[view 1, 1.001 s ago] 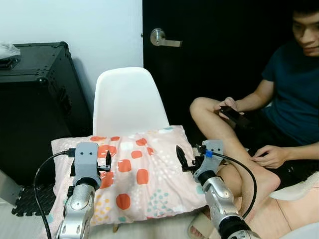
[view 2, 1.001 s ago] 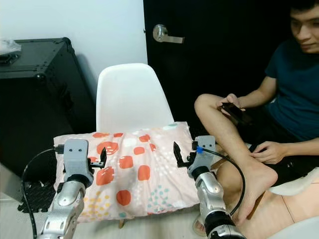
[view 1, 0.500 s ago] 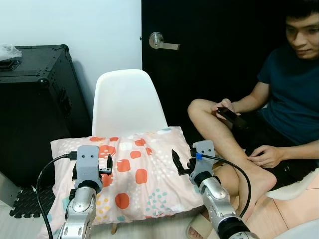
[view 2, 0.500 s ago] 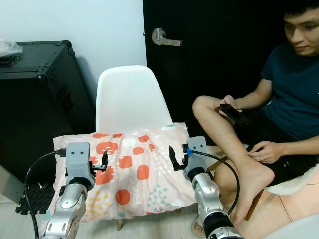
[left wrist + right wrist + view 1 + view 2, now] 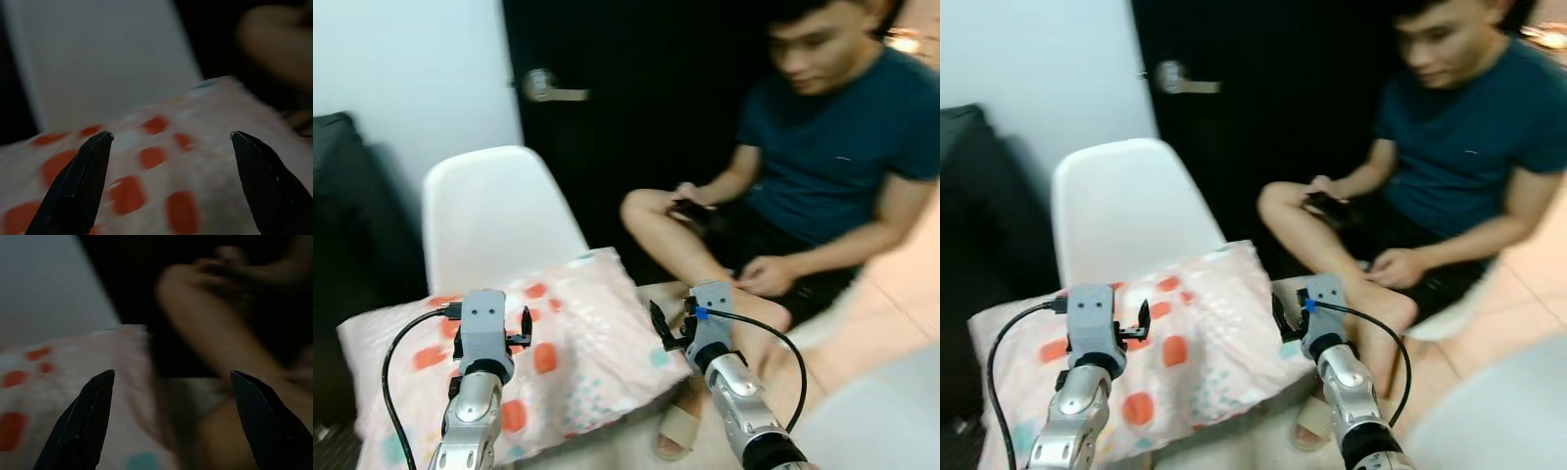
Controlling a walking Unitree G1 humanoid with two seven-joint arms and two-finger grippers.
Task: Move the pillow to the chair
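You see the soft pale-pink pillow with orange-red and teal spots lying on the seat of the white moulded plastic chair, its long side running across the seat and both ends hanging past the seat's edges. The chair's back rises behind the pillow, against a white wall and beside a black door with a silver lever handle.

Your left gripper hovers over the pillow's near half; its two black fingers stand wide apart with nothing between them, the spotted fabric showing beyond them. Your right gripper hangs at the pillow's end farthest from the wall, just beside the corner; its fingers are also spread apart and hold nothing.

On that same side of the chair a person in a dark teal T-shirt sits with one knee raised, holding a dark phone. Their bare foot rests near the pillow's corner, above a tan sandal on the floor.
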